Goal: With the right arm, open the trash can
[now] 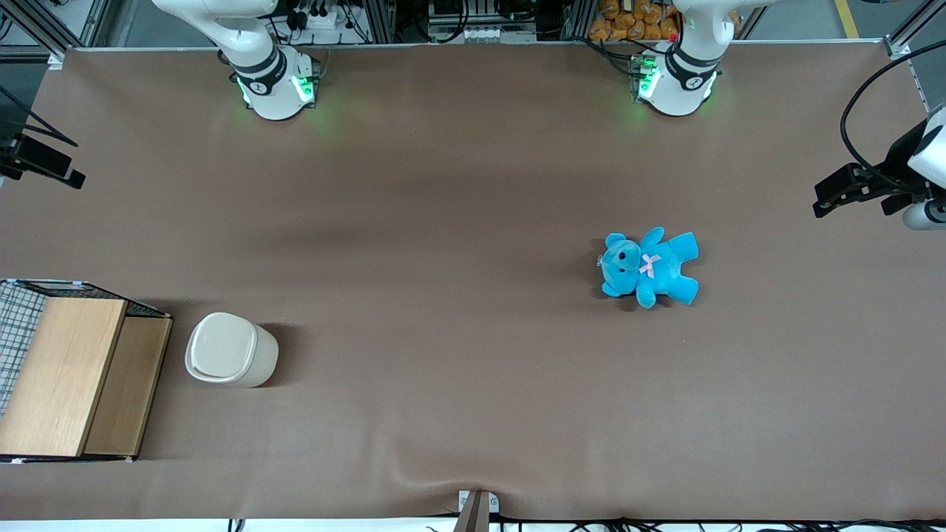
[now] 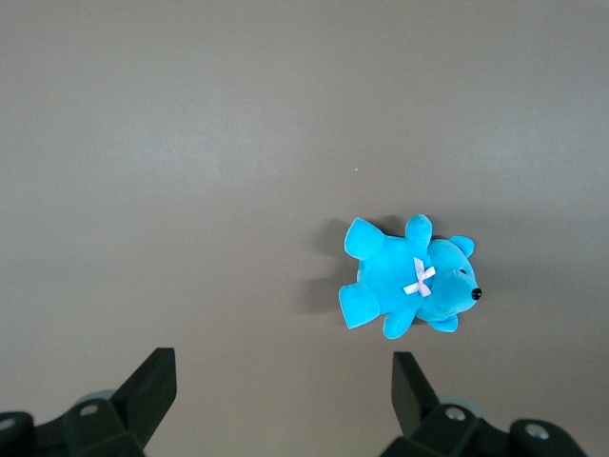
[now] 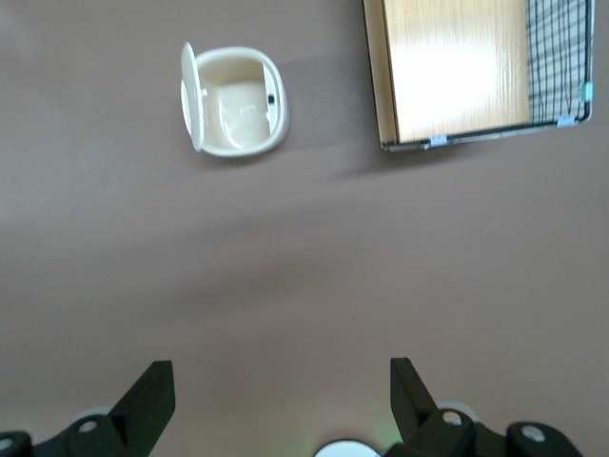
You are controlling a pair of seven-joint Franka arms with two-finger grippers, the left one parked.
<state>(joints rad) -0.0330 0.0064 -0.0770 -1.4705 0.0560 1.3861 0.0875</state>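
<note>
The cream trash can (image 1: 231,349) stands on the brown table toward the working arm's end, beside the wooden box. In the right wrist view the trash can (image 3: 235,102) is seen from above. Its pale lid (image 3: 191,95) stands up on edge at the side away from the box, and the hollow inside shows. My right gripper (image 3: 278,371) hangs high above the table, far from the can, with its black fingers (image 3: 152,390) wide apart and nothing between them. In the front view the gripper (image 1: 63,174) shows at the picture's edge, farther from the camera than the can.
A wooden box with wire mesh (image 1: 70,373) stands beside the can and also shows in the right wrist view (image 3: 457,67). A blue teddy (image 1: 649,267) lies toward the parked arm's end. The working arm's base (image 1: 275,85) stands at the table's back edge.
</note>
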